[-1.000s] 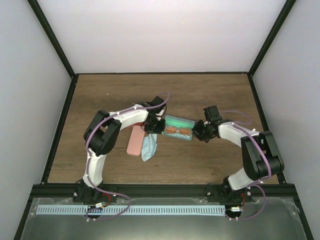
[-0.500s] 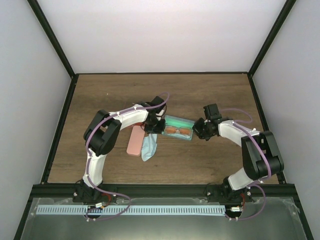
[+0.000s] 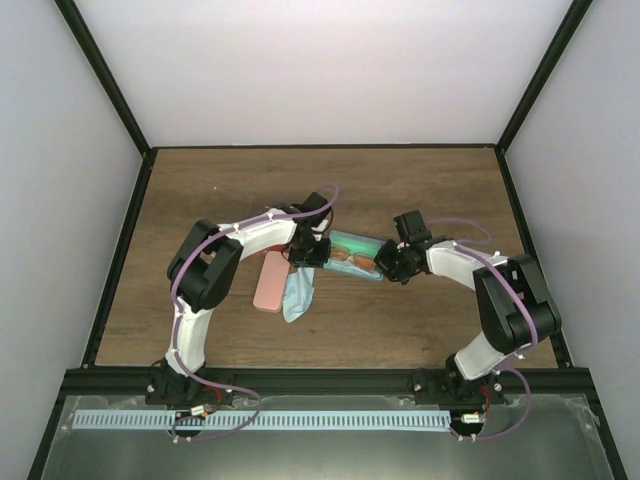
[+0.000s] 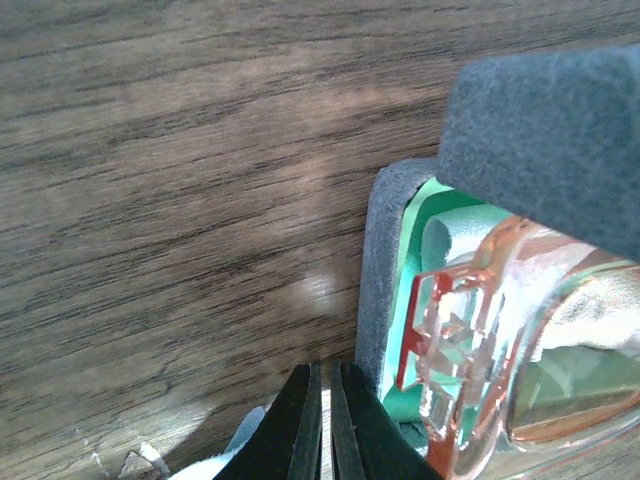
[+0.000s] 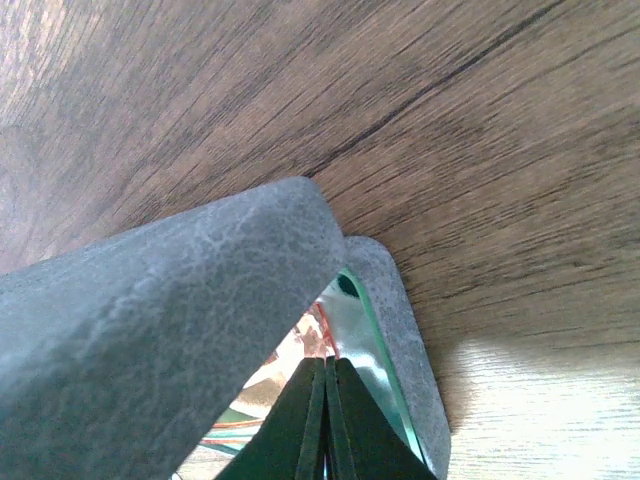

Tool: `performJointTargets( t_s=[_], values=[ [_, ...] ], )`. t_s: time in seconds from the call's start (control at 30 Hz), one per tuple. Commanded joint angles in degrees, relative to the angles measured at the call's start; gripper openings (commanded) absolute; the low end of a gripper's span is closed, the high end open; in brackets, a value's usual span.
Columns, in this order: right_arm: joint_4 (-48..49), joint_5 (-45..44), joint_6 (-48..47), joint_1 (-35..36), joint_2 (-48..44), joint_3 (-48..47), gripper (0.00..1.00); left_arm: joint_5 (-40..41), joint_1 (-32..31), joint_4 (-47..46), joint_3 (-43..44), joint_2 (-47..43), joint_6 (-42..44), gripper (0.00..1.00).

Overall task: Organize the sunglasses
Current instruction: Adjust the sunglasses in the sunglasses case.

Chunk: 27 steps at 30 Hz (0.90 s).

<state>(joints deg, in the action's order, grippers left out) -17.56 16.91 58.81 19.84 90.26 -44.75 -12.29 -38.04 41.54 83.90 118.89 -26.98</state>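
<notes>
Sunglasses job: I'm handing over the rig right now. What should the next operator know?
Left tool: shut, at the left end of the grey case.
Right tool: shut, at its right end, by the half-lowered lid.
Done: one orange pair of sunglasses lies in the case.
No second pair in view; pink case and cloth lie to the left.
Left: close the lid, find the other pair.

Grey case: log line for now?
left gripper shut at grey case rim | right gripper shut by lid | sunglasses inside | lid partly raised
</notes>
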Motion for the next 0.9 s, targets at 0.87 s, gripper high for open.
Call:
performJointTargets(
  t_s=[0.87],
  values=[
    [-2.7, -5.8, -2.9, 0.3, -5.5, -4.5, 0.03, 9.3, 0.7, 4.2, -0.1, -8.5, 0.6, 0.23]
  ],
)
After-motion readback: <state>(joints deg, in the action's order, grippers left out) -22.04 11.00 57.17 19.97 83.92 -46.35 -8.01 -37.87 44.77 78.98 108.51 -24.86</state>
